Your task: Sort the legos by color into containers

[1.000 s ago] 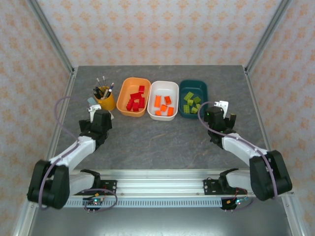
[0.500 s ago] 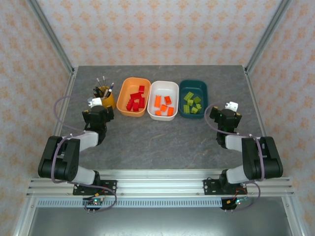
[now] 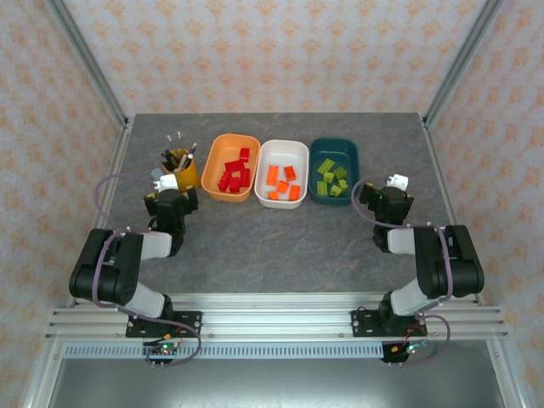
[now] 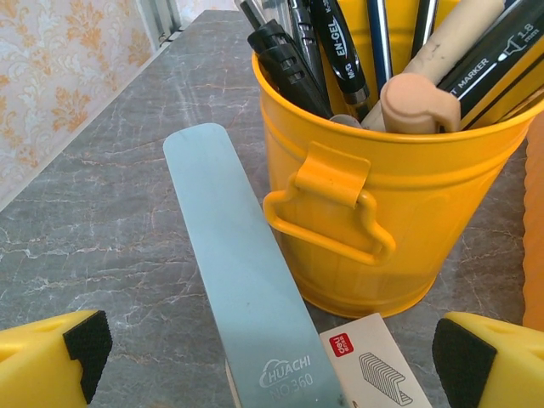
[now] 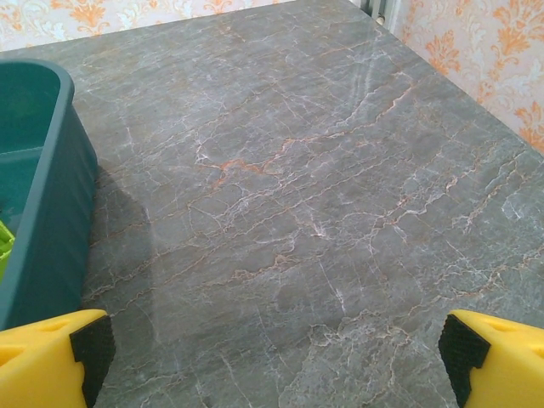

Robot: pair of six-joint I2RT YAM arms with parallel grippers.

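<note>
Table: grey marbled table point(image 3: 280, 246); both claws hang low over it, one near each side.
Teal tub: the teal tub point(image 5: 51, 212) sits just ahead and to the left of the right claw point(image 5: 276, 348), its wall at the left edge of the wrist view.
White tub: the white tub point(image 3: 293, 153) lies ahead of and between the two claws, touching or nearly touching the tubs on either side.
Orange tub: the orange tub point(image 3: 214, 161) is ahead and to the right of the left claw point(image 4: 274, 348), past the cup.
Yellow cup: the yellow cup point(image 4: 382, 212) stands upright just ahead of the left claw, slightly right, full of pens point(image 4: 340, 42).
Left claw: fingers spread wide, holding nothing.
Right claw: fingers spread wide, holding nothing; bare table ahead of it.
Blue metal strip: the blue metal strip point(image 4: 238, 280) runs forward between the left claw's fingers, just beside the cup.
Staple box: the staple box point(image 4: 370, 361) lies between the same fingers, right of the strip.
Red bricks: the red bricks point(image 3: 234, 174) are in the orange tub.
Orange bricks: the orange bricks point(image 3: 282, 183) are in the white tub.
Green bricks: the green bricks point(image 3: 331, 178) are in the teal tub.
</note>
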